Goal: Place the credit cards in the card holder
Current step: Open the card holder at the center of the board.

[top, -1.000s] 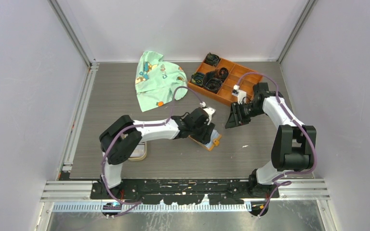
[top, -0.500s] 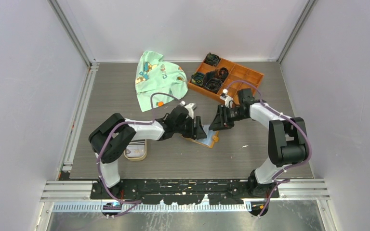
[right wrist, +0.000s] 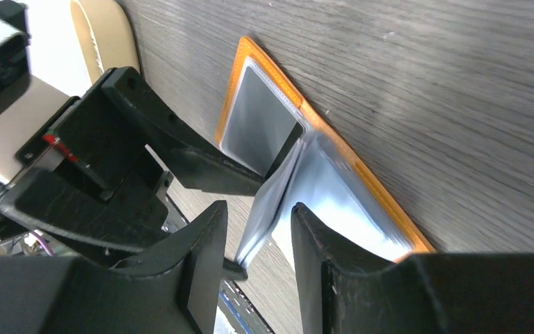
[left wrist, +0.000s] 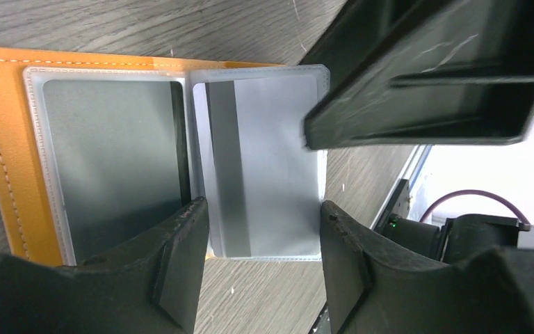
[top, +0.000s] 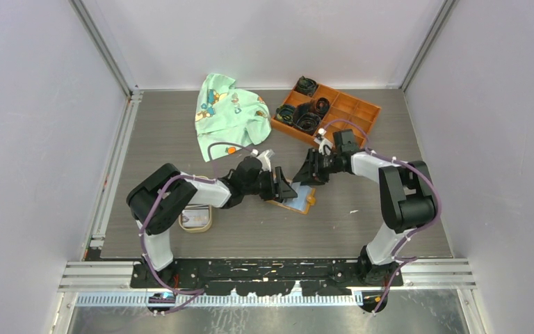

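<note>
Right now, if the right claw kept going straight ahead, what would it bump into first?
Probably the card holder's raised clear page, which stands between the right claw's fingers; then the left claw. Depth is unclear.

The card holder lies open and flat on the table, near the middle, orange cover down and stitched along its edge. Inside are clear, pale sleeves. The left sleeve holds a dark grey card, pushed fully in. The sleeve beside it holds a white card with a grey stripe running along its inner side. From the right wrist view, that sleeve leaf is tilted up off the cover.
</note>
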Controlling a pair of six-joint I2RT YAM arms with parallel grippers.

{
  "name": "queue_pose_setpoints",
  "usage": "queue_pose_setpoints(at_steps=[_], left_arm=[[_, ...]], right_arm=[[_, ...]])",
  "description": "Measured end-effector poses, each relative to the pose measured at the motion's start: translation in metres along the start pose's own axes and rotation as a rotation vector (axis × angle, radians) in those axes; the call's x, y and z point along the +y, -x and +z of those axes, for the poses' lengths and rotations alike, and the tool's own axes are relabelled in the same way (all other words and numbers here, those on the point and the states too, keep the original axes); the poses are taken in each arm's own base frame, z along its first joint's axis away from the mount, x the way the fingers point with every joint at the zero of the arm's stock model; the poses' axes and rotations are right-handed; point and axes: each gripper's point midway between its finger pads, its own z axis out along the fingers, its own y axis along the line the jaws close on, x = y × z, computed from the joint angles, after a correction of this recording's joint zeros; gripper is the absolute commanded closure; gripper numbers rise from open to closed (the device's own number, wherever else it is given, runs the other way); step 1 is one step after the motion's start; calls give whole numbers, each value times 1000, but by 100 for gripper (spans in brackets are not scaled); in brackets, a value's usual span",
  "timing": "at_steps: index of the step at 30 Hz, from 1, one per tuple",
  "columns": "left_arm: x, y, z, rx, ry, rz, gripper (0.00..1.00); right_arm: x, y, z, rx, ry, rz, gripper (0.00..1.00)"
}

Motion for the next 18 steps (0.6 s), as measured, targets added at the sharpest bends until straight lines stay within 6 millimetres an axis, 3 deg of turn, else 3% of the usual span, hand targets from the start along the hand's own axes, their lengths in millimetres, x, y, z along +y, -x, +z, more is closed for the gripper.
queue_pose_setpoints(at_steps=[8,18], left_arm=[[2,-1,-3,-15,-30,-28,52],[7,0,-16,-33,-21,-17,32]], right_arm=[[7,-26,33,124,37,52,55],[32,-23,44,149,131,84,54]])
